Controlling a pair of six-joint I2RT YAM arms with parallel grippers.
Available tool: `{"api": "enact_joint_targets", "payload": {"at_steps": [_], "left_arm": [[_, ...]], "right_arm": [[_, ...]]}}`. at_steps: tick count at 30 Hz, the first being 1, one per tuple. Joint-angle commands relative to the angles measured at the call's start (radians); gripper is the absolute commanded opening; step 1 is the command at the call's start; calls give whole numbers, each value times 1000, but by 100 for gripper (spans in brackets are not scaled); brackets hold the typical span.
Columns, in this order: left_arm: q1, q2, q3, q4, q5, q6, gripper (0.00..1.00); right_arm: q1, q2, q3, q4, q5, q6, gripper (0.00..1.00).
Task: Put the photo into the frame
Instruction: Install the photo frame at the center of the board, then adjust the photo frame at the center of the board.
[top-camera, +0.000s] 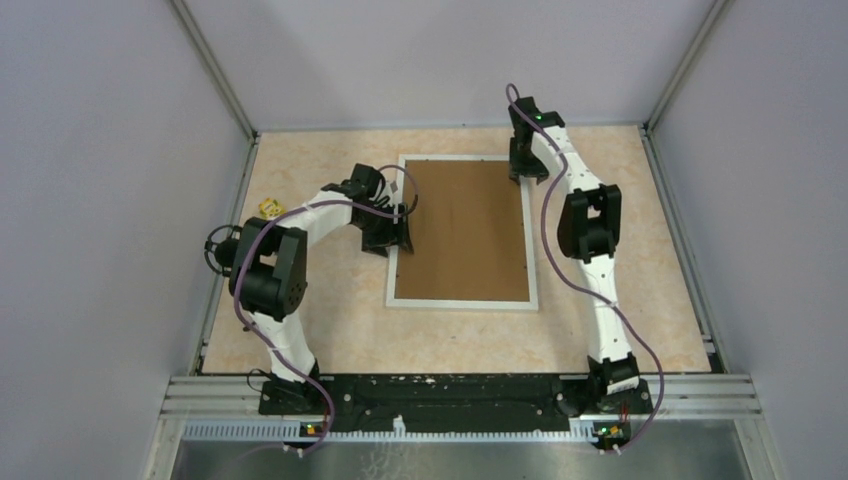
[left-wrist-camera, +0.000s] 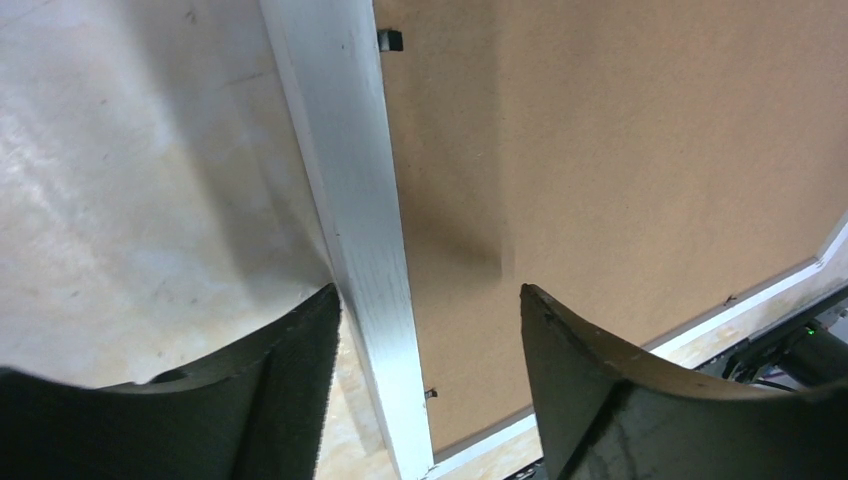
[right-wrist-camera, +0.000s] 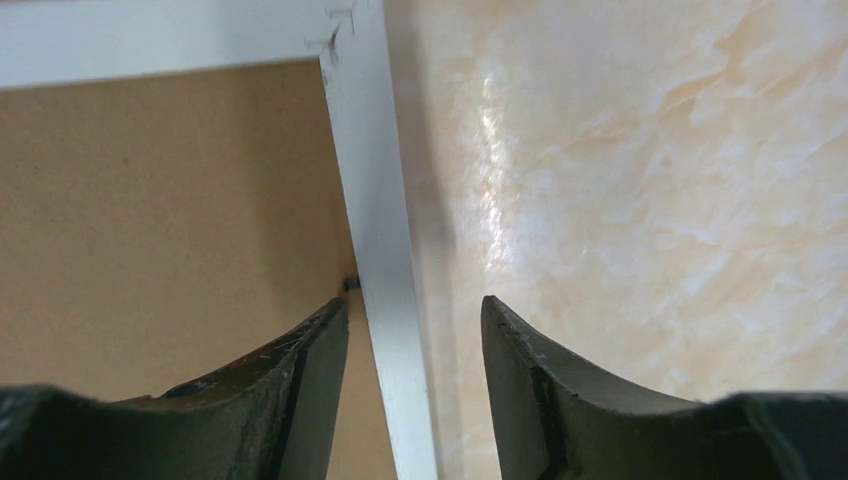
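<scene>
The frame (top-camera: 460, 302) lies face down on the table, its thin white bars round a plain brown backing board (top-camera: 465, 230). The photo is hidden. My left gripper (top-camera: 398, 238) is at the frame's left bar. In the left wrist view it (left-wrist-camera: 430, 290) stands open, its fingers either side of the white bar (left-wrist-camera: 350, 170) with a gap only to the right finger. My right gripper (top-camera: 527, 175) is at the right bar near the far right corner. In the right wrist view it (right-wrist-camera: 413, 302) is open astride that bar (right-wrist-camera: 375, 200), one finger over the board (right-wrist-camera: 170, 220), the other over the table.
A small yellow object (top-camera: 269, 208) lies on the marbled table (top-camera: 330, 330) left of the left arm. Small black clips (left-wrist-camera: 391, 40) (right-wrist-camera: 350, 285) sit at the frame's inner edge. Grey walls close in the table on three sides.
</scene>
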Motion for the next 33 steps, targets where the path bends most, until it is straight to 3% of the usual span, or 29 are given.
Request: {"api": "enact_joint_targets", "payload": {"at_steps": [1, 4, 7, 9, 15, 19, 23, 27, 33], "left_arm": [[-20, -166, 2, -5, -139, 27, 81], [-65, -242, 22, -43, -209, 21, 91], [-97, -313, 2, -73, -93, -20, 97], [-150, -370, -37, -81, -40, -51, 97], [-466, -461, -187, -47, -29, -170, 95], [-597, -450, -271, 25, 6, -231, 93], [-621, -397, -309, 82, 64, -260, 91], [-620, -304, -319, 107, 98, -264, 91], [-553, -181, -260, 82, -48, -222, 91]], "right_arm": [[11, -166, -175, -1, -111, 23, 56], [11, -394, -460, 159, -168, 41, 65], [2, -531, -687, 309, -281, 46, 70], [-4, -528, -740, 343, -302, 36, 70], [-14, -461, -743, 392, -269, 27, 58], [-39, -455, -774, 438, -208, 46, 39], [-46, -472, -852, 479, -166, 47, 25], [-46, -491, -937, 503, -143, 58, 24], [-55, -610, -1161, 573, -165, 101, 13]]}}
